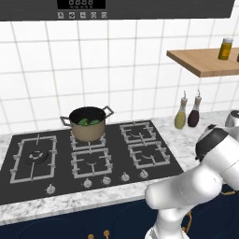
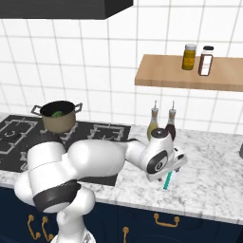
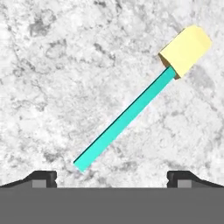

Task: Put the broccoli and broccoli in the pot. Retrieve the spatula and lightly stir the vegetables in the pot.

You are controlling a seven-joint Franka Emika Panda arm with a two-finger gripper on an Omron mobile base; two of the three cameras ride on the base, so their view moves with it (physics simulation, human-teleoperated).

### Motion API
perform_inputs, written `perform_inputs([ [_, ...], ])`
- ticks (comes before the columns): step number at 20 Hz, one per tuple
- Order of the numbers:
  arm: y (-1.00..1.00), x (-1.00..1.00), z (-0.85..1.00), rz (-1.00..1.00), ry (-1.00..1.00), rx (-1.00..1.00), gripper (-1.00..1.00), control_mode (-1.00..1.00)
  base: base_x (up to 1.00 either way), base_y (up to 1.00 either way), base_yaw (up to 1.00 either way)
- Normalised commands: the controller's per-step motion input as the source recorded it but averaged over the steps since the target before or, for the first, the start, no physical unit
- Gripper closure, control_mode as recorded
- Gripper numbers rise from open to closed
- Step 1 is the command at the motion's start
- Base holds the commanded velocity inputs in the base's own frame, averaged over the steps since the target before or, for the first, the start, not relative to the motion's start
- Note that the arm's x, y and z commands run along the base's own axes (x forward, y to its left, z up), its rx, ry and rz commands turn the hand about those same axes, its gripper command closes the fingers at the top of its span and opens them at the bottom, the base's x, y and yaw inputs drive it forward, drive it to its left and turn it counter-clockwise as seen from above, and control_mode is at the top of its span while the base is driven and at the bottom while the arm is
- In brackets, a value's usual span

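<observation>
Gripper [image 3: 112,177] hangs over the marble counter [image 3: 52,78], looking straight down; its two dark fingertips [image 3: 43,177] stand wide apart at the bottom of the hand view, with nothing between them. Not touching anything.

Spatula [image 3: 131,111] lies flat on the counter beneath the hand. In the hand view the teal handle runs on a diagonal, free end toward 7 o'clock, pale yellow blade toward 1 o'clock. The handle's lower end sits between the two fingertips but above them in the frame (contact cannot be confirmed, looks clear). In the right base view a short length of teal handle [image 2: 167,180] pokes out from under the wrist, on the marble at about 5 o'clock from the hand.

Pot [image 1: 87,123] sits on the rear middle burner of the black hob [image 1: 154,161], tan wall, dark inside, grey loop handles out to either side. Broccoli [image 1: 87,122] is inside it: green lumps visible over the rim, two shapes side by side in the left base view; in the right base view just a green patch [image 2: 57,114] inside the pot [image 2: 59,117]. The pot lies toward 10 o'clock from the hand in that view, well apart.

Two bottles, one olive [image 2: 153,124] and one dark [image 2: 171,125], stand upright at the tiled wall, just beyond the hand. Wooden shelf [image 2: 161,71] above them carries two small jars [image 2: 189,56]. The arm bends low across the counter edge, to the right of the hob.
</observation>
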Motion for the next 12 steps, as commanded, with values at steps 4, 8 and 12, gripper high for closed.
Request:
perform_inputs([
  [4, 0.0, -0.01, 0.03, 0.55, 0.11, -0.09, -1.0, -1.0, 0.0, 0.0, 0.0],
  [8, -0.02, 0.0, 0.13, 0.55, 0.12, -0.1, -1.0, -1.0, 0.0, 0.0, 0.0],
  [12, 0.0, -0.03, 0.05, 0.55, 0.11, -0.12, -1.0, -1.0, 0.0, 0.0, 0.0],
])
